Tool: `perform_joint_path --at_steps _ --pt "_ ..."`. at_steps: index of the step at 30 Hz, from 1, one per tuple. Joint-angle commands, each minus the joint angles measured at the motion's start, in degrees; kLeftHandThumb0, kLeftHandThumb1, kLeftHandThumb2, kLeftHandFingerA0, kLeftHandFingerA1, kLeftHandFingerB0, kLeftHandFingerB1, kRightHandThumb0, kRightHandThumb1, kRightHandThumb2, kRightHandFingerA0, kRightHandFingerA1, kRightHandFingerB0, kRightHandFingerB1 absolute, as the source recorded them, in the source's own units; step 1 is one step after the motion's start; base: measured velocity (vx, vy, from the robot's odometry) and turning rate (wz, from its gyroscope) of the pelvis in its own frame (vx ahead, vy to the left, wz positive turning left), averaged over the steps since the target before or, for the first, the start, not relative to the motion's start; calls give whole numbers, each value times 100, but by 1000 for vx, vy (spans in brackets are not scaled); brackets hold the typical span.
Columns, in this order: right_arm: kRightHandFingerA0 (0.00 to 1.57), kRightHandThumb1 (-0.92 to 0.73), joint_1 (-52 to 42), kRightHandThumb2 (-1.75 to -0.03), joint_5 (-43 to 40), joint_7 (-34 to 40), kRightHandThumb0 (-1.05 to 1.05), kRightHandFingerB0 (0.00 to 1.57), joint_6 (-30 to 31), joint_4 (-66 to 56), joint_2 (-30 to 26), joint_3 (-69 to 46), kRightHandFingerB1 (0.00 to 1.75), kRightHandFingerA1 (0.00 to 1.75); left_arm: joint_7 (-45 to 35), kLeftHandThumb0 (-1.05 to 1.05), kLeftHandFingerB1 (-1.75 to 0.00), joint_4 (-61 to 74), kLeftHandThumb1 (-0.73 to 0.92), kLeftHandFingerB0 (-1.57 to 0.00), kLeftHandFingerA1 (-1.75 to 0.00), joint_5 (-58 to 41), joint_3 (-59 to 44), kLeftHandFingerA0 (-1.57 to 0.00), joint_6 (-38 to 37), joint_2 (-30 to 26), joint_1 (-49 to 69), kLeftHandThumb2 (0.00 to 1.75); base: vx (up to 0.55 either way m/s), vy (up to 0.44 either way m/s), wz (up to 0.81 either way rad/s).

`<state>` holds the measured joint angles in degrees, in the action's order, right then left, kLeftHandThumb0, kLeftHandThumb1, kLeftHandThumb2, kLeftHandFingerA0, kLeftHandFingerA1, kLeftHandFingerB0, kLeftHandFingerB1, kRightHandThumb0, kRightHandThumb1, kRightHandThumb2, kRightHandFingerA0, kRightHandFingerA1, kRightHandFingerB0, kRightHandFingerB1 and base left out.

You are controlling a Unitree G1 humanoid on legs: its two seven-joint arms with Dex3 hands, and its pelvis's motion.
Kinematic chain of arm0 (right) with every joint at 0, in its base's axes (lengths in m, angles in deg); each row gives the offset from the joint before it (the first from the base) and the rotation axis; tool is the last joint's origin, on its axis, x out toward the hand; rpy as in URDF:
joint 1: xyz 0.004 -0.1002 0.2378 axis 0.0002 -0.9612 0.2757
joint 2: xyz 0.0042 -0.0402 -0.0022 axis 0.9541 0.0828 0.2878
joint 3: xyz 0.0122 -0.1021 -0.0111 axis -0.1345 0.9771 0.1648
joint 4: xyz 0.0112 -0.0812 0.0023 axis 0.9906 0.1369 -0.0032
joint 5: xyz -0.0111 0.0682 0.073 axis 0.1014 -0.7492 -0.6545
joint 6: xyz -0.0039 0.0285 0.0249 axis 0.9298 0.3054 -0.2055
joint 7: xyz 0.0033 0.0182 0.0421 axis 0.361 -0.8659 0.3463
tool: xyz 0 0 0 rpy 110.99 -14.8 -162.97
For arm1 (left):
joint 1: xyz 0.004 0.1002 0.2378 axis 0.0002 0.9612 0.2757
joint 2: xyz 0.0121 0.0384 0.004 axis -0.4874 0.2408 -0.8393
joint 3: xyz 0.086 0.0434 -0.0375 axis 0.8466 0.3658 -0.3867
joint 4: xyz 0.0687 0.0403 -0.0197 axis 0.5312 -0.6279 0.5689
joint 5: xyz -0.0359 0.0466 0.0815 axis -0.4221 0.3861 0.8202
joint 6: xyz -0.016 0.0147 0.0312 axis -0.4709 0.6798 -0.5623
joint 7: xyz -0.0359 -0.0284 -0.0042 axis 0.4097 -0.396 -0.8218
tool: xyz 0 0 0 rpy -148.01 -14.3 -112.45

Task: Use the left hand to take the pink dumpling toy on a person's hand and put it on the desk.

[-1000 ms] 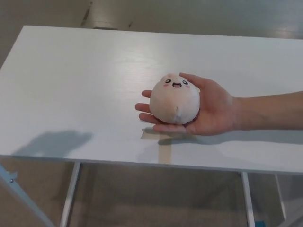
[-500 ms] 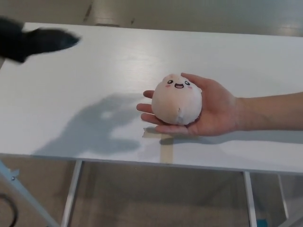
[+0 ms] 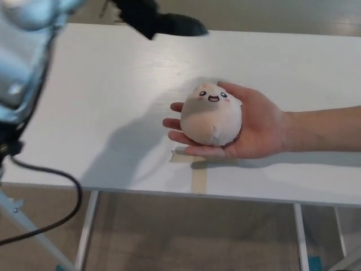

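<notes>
The pink dumpling toy [image 3: 211,115], round with a small smiling face, rests in a person's open palm [image 3: 256,127] held over the white desk [image 3: 101,101], right of centre. My left hand [image 3: 161,21] is a dark blurred shape at the top of the head view, above and to the left of the toy and well apart from it. Blur hides how it is posed. My left forearm [image 3: 25,53] fills the upper left corner. The right hand does not show.
The person's forearm [image 3: 324,130] comes in from the right edge across the desk. A cross of tan tape [image 3: 197,169] lies on the desk just below the toy. A black cable [image 3: 56,214] hangs at the lower left, in front of the desk's metal legs.
My left hand has swept from the upper left corner toward the top centre, nearer the toy, and the forearm has entered the picture. The hand holding the toy has stayed about where it was.
</notes>
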<state>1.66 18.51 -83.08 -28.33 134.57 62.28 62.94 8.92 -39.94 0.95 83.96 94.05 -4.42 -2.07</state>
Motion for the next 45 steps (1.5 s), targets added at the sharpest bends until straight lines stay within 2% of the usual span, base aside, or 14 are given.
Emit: perform_joint_path --at_steps 1,13,14,15,20,29,30,33,34,36,38,39,42,45 --pt "66 -70 31 -61 -47 -257 -21 54 170 24 -52 -26 42 45 -744 -60 -34 -1633 39 -12 -43 2302 1888 -26 1050 753 -1121 68 0 0 0" --pt "64 -70 -10 -61 -16 -412 -22 57 178 41 -72 3 43 44 -1010 -48 -28 -2497 40 -21 -46 2229 2498 -56 1452 1283 -1059 53 0 0 0" --pt "63 -70 -73 -61 1 -429 -22 57 174 44 -76 20 43 44 -1096 -29 -45 -2399 22 -6 -63 2221 2532 -43 1575 1296 -979 79 0 0 0" --pt "62 -70 -118 -61 15 -441 -22 57 169 48 -84 33 43 44 -1163 -50 -28 -2274 40 -20 -43 2249 2572 -51 1650 1301 -890 53 0 0 0" --pt "63 -70 -123 -61 9 -431 -21 59 170 41 -61 32 44 44 -1442 -63 -34 -2032 38 -15 -51 2400 2619 -51 1681 1279 -721 68 0 0 0" --pt "63 -69 -105 -61 21 -437 -20 64 183 36 -50 64 47 44 -1786 -56 -28 -1741 41 -17 -45 2784 2632 -58 1827 1323 -483 53 0 0 0" --pt "62 -69 -99 -61 22 -438 -20 64 189 37 -48 67 47 44 -1822 -60 -35 -1722 36 -13 -53 2821 2630 -55 1875 1349 -460 68 0 0 0" --pt "62 -69 -95 -61 37 -459 -20 63 194 35 -52 89 46 44 -1890 -54 -35 -1677 37 -16 -53 2873 2606 -60 1981 1485 -310 64 0 0 0" --pt "62 -69 -93 -61 33 -459 -20 62 196 36 -56 86 46 44 -1883 -26 -46 -1653 26 -9 -69 2897 2581 -58 1961 1513 -245 80 0 0 0" --pt "61 -69 -94 -61 31 -464 -20 62 196 37 -59 85 46 44 -1881 -45 -38 -1635 38 -23 -61 2912 2560 -66 1916 1518 -197 65 0 0 0" --pt "61 -69 -102 -61 24 -485 -20 61 189 30 -61 82 46 43 -1909 -22 -49 -1602 33 -18 -73 2944 2488 -68 1797 1517 -99 85 0 0 0" --pt "60 -69 -90 -61 17 -478 -21 61 199 29 -62 74 45 43 -1971 -23 -36 -1625 61 -50 -56 2940 2497 -91 1627 1489 -105 58 0 0 0" --pt "60 -69 -78 -61 11 -476 -21 60 207 28 -64 64 45 43 -1981 -24 -46 -1633 72 -70 -63 3029 2489 -104 1447 1477 -100 62 0 0 0" --pt "60 -69 -72 -61 1 -481 -21 60 210 28 -66 49 45 43 -1762 -23 -46 -1527 76 -69 -69 3221 2480 -104 1343 1456 -22 62 0 0 0"
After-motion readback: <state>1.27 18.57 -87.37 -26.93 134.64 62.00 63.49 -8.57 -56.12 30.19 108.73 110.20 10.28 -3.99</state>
